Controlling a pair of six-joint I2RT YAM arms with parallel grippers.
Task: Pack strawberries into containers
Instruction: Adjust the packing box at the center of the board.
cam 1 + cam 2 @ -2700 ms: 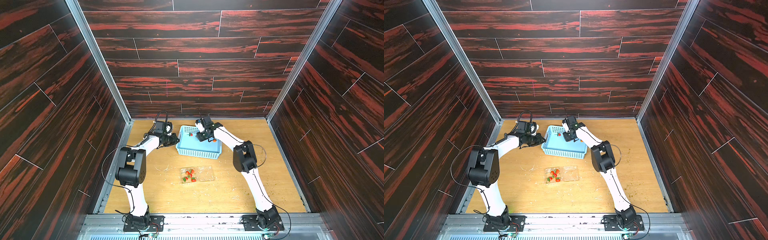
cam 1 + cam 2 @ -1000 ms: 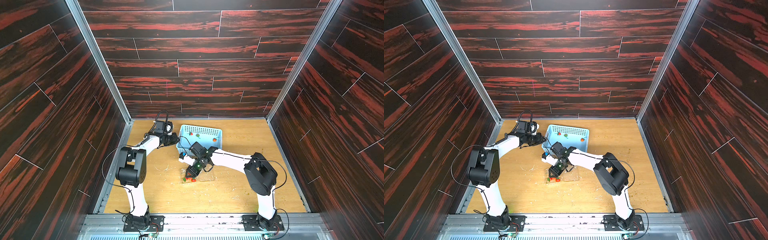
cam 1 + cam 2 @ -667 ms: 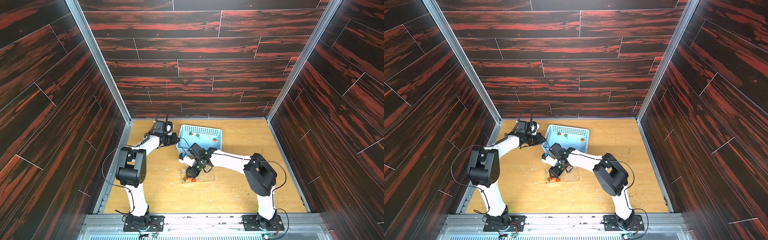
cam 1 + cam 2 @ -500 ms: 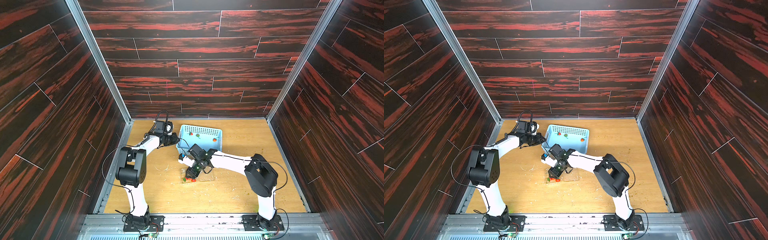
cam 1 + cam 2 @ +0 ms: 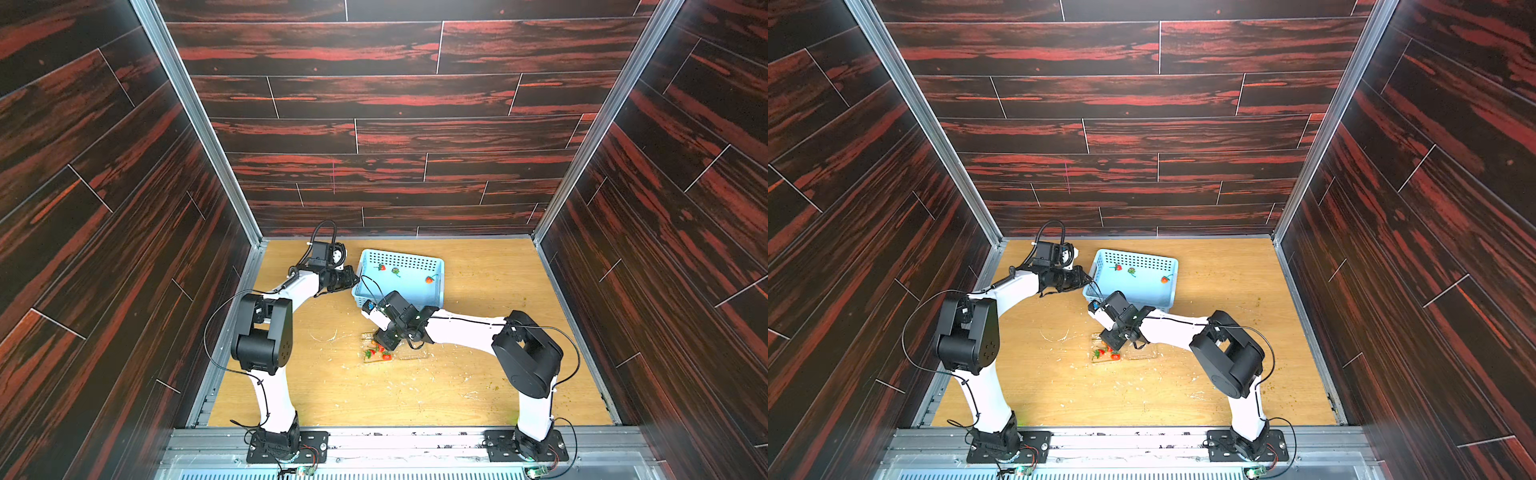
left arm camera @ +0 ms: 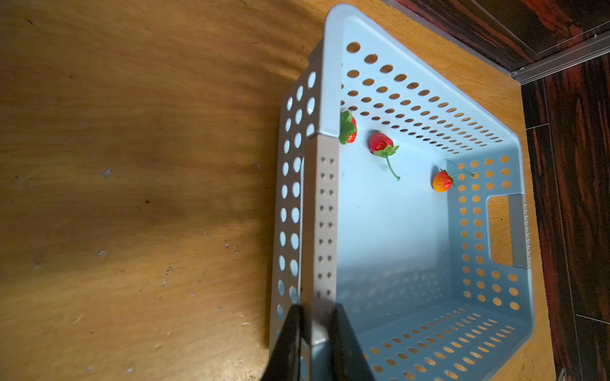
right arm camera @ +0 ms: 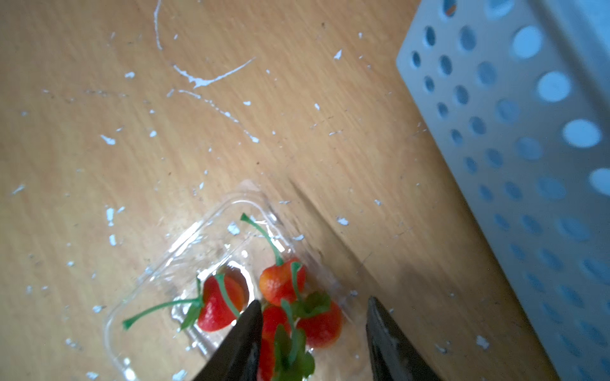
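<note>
The right gripper (image 7: pixel 313 301) hangs with its two fingers apart and nothing pinched between them, so it is open; it is just above the clamshell box (image 7: pixel 185 264), which lies open and flat on the table (image 7: pixel 231 132); inside this box rest the strawberries (image 7: pixel 277 283), close together; some lie directly under the gap of the fingers, and one is a little outside the finger that is farther from the basket (image 7: pixel 511 132); their thin green stems point away from the gripper; how many are hidden under the fingers, I cannot tell; the basket stands near this gripper, on the side of its other finger, and is apart from the box

The left gripper (image 6: pixel 316 310) is closed on the rim of the basket, one finger outside the wall and one inside; ahead of its fingertips, on the basket floor, lie three berries (image 6: pixel 379 143), each apart from the others; the nearest sits against the gripped wall and the farthest, more orange, sits near the opposite wall
</note>
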